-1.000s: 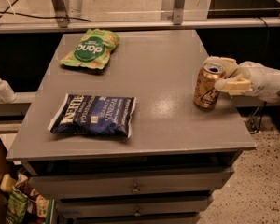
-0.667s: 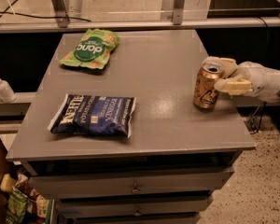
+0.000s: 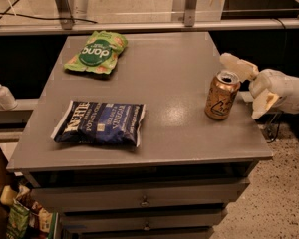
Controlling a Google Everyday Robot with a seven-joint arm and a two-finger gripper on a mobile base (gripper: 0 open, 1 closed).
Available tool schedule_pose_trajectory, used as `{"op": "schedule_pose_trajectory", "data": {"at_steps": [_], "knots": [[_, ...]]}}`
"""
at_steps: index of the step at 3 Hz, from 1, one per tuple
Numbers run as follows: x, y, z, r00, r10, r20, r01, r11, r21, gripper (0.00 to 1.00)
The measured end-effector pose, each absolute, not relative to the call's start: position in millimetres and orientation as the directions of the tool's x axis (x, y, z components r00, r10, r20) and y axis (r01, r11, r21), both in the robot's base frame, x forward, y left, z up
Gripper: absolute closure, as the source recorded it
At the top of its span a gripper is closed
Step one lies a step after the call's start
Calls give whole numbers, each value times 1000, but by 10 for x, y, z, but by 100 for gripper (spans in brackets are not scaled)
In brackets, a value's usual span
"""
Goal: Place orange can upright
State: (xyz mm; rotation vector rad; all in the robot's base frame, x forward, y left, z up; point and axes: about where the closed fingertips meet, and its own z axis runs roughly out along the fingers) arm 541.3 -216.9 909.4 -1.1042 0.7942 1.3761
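The orange can (image 3: 222, 95) stands upright near the right edge of the grey table (image 3: 164, 73), its silver top and pull tab facing up. My gripper (image 3: 240, 87) is just to the right of the can, at the table's edge, with its white fingers spread open. One finger (image 3: 237, 66) reaches behind the can's top and the other (image 3: 261, 102) is lower and to the right. Neither finger grips the can.
A dark blue chip bag (image 3: 99, 123) lies at the front left of the table. A green snack bag (image 3: 96, 52) lies at the back left. Drawers (image 3: 144, 200) sit under the tabletop. A soap bottle (image 3: 2, 93) stands at the far left.
The gripper has let go of the can and drawn back a little to the right. The can stays upright in the same place.
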Motion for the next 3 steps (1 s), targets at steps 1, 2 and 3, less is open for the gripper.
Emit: {"op": "schedule_pose_trajectory", "data": {"at_steps": [1,2,3], "knots": [[5356,-2377,9184,117,329,-937,-984,-91,-155,0],[5377,-2594,9339,145,312,-939,-987,-22,-159,0],[5453,-2572,9381,145,317,-937,-988,2,-152,0]]}}
